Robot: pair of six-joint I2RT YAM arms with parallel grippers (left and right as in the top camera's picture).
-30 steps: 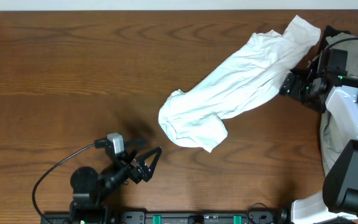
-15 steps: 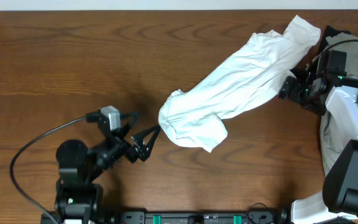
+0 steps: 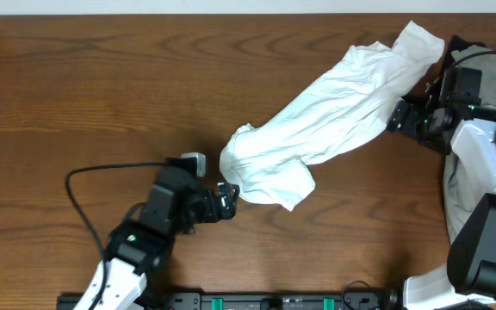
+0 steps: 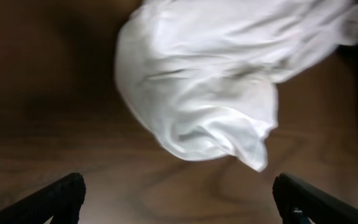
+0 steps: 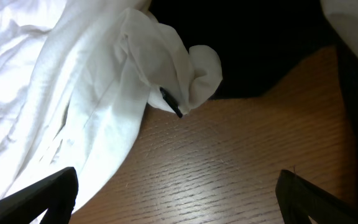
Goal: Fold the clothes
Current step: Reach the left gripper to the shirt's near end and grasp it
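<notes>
now looking at the clothes (image 3: pixel 317 125): bunched into one long white roll on the wooden table (image 3: pixel 76 77), lying slantwise, from a rounded lower end near the middle of the table up to a thin end at the far right corner. showing only plain white, no lettering on this side.

lower end met by the left gripper (image 3: pixel 225 194), placed just beside it with jaws spread wide and holding nothing; seen from the left wrist, straight ahead and a little beyond the two fingers (image 4: pixel 58 196).

upper part flanked by the right gripper (image 3: pixel 400 116), also wide and empty, with the cloth lying to the left in the right wrist view.

so, one end close to each arm. probably best to close on both ends and pull apart along the long axis, to spread flat before any fold.
</notes>
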